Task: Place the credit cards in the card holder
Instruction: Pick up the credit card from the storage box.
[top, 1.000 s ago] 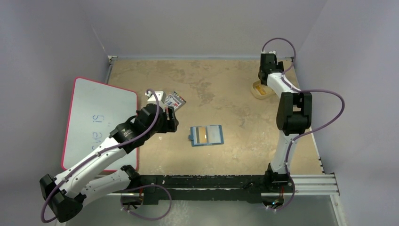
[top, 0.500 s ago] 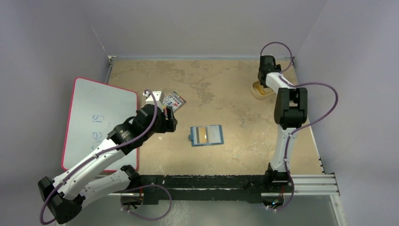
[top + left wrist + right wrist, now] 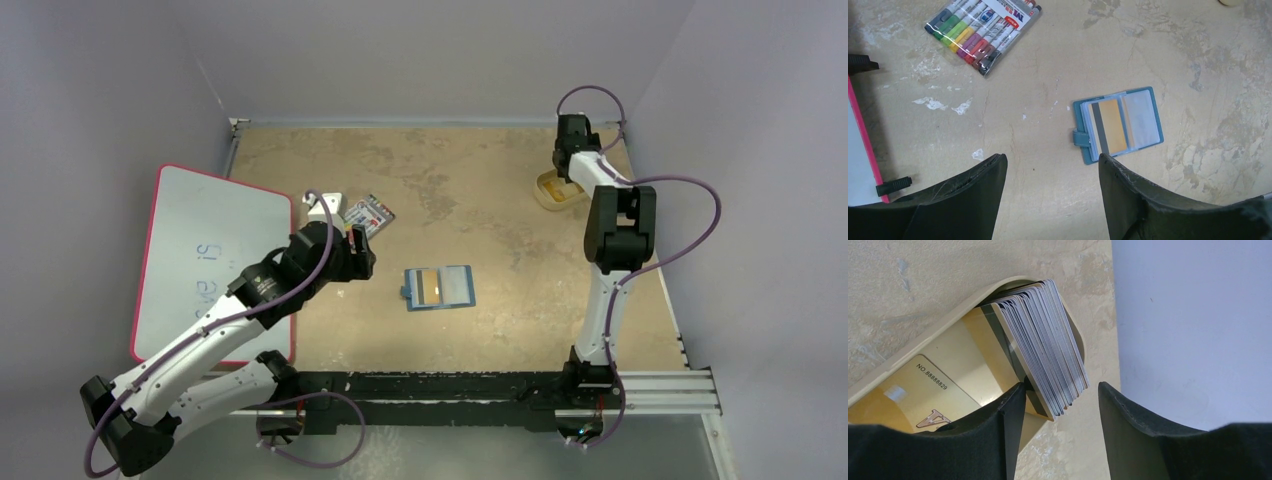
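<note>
From above, your left fingers are hovering just left of the card holder, which is lying open in the middle of the counter. Your right fingers are hanging over the tan tray at the far right corner. The arm is covering only part of that tray, so some yellowish cards are showing inside.

Through the left wrist view, the fingers are standing wide apart with nothing between them. The holder is lying flat ahead, with one orange card already sitting in a pocket. A marker pack is lying well apart from it.

Through the right wrist view, the fingers are standing open, straddling the near corner of a fanned stack of credit cards leaning inside the tray. You are risking pinching several cards at once, since their edges are packed tightly, or toppling the stack with a nudge. Whether one finger is touching the stack is hard to tell, and the tray's near side is being cut off.
</note>
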Available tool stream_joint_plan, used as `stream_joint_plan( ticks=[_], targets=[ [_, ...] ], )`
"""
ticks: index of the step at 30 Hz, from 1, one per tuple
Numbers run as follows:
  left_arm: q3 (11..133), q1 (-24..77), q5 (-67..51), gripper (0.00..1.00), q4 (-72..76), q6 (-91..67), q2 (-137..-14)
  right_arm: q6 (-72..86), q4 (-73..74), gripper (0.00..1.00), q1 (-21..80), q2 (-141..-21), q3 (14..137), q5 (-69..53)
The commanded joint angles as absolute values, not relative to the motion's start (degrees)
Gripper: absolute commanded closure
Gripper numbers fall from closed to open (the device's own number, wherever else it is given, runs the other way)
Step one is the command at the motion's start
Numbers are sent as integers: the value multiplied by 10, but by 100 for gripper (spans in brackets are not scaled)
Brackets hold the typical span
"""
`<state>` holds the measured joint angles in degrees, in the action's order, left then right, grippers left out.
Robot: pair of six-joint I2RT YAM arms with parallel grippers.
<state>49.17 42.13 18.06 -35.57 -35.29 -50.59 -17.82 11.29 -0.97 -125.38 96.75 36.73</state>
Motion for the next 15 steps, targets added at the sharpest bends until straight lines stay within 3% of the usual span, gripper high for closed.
stream_joint_plan(
  ticks=[1, 15],
  targets=[
    [516, 423, 194, 33, -349, -344, -495, -185, 109, 43, -15, -1263, 994, 363],
    [517, 423, 194, 33, -350, -343, -498, -182, 112, 56, -16, -1250, 1004, 363]
  ],
)
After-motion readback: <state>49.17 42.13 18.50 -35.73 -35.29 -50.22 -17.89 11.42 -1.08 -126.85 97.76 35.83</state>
